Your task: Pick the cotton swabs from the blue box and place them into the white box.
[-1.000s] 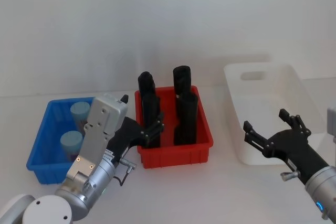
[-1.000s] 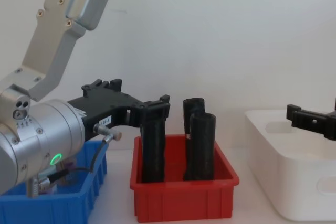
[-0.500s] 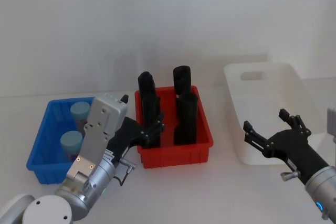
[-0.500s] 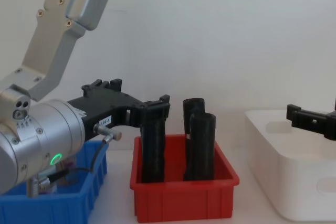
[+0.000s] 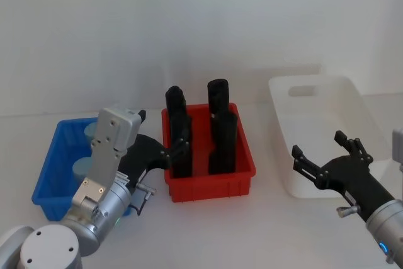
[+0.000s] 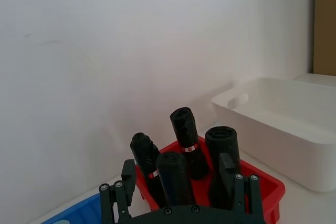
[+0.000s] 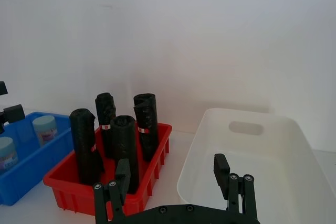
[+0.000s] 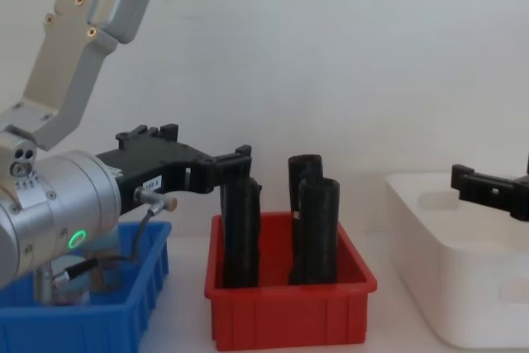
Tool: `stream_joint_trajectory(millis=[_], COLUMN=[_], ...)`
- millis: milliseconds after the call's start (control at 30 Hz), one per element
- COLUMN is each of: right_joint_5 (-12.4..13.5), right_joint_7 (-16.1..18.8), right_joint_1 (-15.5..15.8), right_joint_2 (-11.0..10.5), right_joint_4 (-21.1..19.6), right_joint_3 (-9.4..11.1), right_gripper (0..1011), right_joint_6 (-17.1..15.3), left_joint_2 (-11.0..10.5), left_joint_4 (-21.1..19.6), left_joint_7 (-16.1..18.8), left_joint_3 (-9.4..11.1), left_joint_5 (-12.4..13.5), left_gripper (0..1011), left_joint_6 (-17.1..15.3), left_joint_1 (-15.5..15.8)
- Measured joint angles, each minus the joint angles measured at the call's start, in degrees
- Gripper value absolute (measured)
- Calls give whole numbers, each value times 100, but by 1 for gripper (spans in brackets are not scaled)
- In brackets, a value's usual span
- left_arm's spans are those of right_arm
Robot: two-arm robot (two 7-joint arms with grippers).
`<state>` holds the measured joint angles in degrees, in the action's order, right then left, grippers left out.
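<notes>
Swung leftward, the left tool [image 5: 161,131] hangs released and empty, the cotton swabs [image 5: 80,168] just below-left of it in the blue box [image 5: 45,174]

You had the cotton swabs [image 7: 44,128] as two clear jars standing upright in the blue box [image 5: 49,157], pale teal lids up and pinkish labels showing, one behind the other. Your white box [image 5: 327,124], round-cornered with a slot handle, sat open-topped well apart on the robot's right.
</notes>
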<state>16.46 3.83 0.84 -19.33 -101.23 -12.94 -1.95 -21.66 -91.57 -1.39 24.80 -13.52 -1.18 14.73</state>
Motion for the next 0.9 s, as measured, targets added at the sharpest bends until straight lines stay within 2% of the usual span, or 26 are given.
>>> stream_joint_trajectory(millis=[633,900], right_joint_5=[0,0], right_joint_7=[0,0], right_joint_1=[0,0], right_joint_2=[0,0], right_joint_4=[0,0], right_joint_3=[0,0], right_gripper=[1002,1002], right_joint_6=[0,0], left_joint_2=[54,68], left_joint_4=[840,1220], left_joint_7=[92,160], left_joint_3=[-376,-505], left_joint_5=[-633,-824], left_gripper=[1000,1000], left_joint_6=[-346,-480], left_joint_1=[353,468])
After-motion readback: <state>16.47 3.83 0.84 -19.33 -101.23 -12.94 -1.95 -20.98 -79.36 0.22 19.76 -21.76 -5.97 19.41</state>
